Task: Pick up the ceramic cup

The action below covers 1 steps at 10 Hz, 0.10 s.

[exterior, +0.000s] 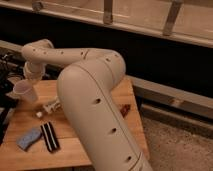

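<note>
The ceramic cup [25, 91] is small, plain and off-white. It hangs slightly tilted from the gripper above the far left edge of the wooden table [100, 150]. My white arm reaches from the lower right across the table to it. The gripper [29, 79] is at the end of the wrist, directly above and against the cup's rim. The wrist hides how the gripper meets the cup.
A white tube [50, 106] lies just right of the cup, with a small white piece [39, 114] beside it. A blue sponge [29, 138] and a black striped object [49, 136] lie at the front left. A brown item [125, 109] lies by the right edge. Dark clutter [7, 65] stands left of the table.
</note>
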Tool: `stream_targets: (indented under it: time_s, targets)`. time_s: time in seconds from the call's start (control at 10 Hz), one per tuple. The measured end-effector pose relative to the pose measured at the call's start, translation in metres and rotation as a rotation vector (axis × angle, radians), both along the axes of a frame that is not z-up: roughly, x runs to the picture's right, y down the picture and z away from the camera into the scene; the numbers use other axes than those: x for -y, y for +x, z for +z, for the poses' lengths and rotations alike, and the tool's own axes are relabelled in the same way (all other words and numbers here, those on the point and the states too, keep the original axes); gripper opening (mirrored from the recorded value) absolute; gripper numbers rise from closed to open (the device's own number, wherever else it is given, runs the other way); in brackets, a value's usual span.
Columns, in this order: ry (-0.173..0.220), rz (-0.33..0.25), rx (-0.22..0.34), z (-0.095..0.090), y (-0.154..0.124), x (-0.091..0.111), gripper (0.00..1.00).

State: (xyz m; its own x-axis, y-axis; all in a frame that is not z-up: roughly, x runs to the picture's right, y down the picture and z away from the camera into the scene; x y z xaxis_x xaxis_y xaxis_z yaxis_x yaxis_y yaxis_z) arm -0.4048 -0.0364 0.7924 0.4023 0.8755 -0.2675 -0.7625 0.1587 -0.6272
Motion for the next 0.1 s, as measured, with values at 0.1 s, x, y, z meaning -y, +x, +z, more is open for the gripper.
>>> stream_targets:
  time_s: [0.1]
  targets:
    - [0.001,0.002,0.001,-0.001,-0.0006,-0.0006,0.02]
